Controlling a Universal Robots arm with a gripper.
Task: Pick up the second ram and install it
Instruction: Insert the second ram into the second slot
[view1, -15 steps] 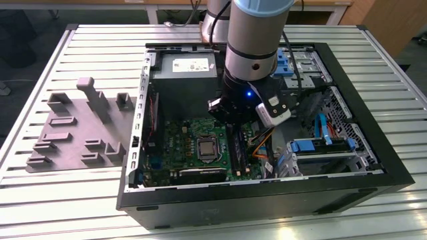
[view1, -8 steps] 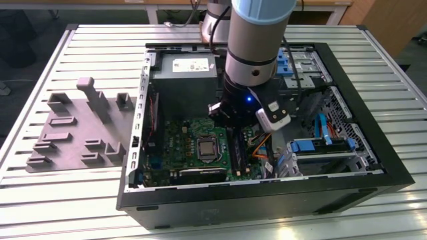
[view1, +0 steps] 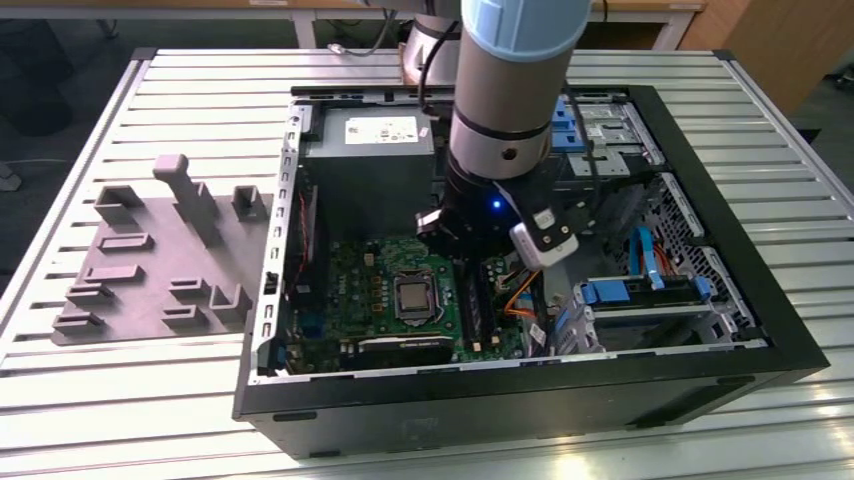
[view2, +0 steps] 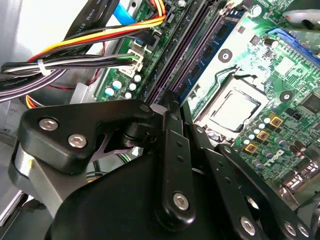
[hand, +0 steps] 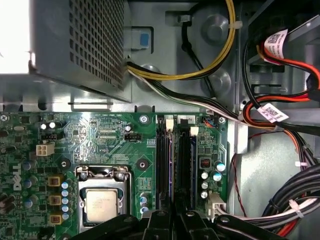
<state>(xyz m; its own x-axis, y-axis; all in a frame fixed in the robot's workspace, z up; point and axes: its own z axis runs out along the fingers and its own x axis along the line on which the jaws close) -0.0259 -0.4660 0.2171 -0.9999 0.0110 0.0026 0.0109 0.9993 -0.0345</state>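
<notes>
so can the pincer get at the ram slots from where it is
Probably yes: the pincer sits right over the ram slots, and the cables lie off to the side, not across them.

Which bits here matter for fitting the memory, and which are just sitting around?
In the job: black gripper, dark blue-green memory stick, green motherboard's long black sockets.
Lying about: grey moulded tray, grey metal power box, blue plastic drive brackets.
</notes>
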